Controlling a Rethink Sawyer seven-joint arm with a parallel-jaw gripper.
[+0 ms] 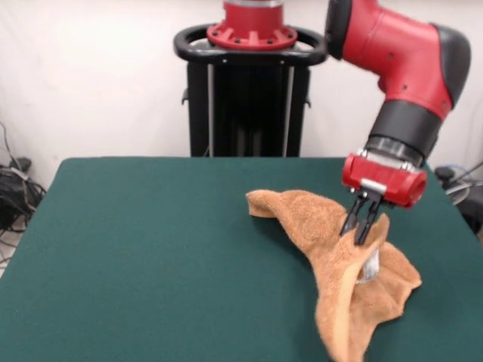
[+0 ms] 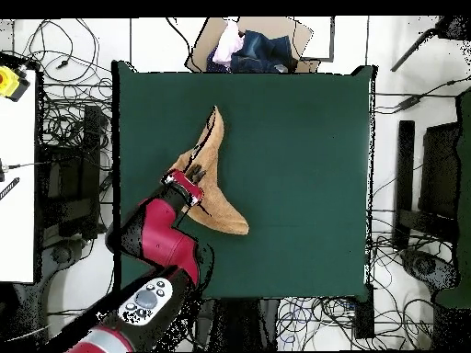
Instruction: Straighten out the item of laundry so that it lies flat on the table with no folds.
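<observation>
Towel (image 1: 343, 275) of orange-tan terry cloth lies crumpled on the green table (image 1: 151, 249), on the side that is at the right when one stands across from the robot. It is not flat. One corner stretches toward the middle of the table and rests on the felt, and from there the cloth rises in a ridge up to the pincer (image 1: 361, 226). Below the pincer the rest of the towel hangs down and piles in folds, reaching toward the near edge of the table. A small white tag (image 1: 370, 265) shows on the cloth just under the pincer.

The red and black arm (image 1: 411, 72) comes down from the upper right, and the pincer points downward onto the highest part of the towel. Its two dark fingers (image 1: 350, 216) stand close together with the top of the ridge between them, so the pincer is closed on the towel and holds this part lifted above the table.

From above, the towel (image 2: 213, 175) looks like a long narrow shape lying slantwise on the table (image 2: 304, 165), with one pointed end far from the robot base and one end nearer to it. The pincer (image 2: 195, 172) sits at the long edge of the towel, about halfway along. Many cables (image 2: 64, 110) lie on the floor around the table.
</observation>
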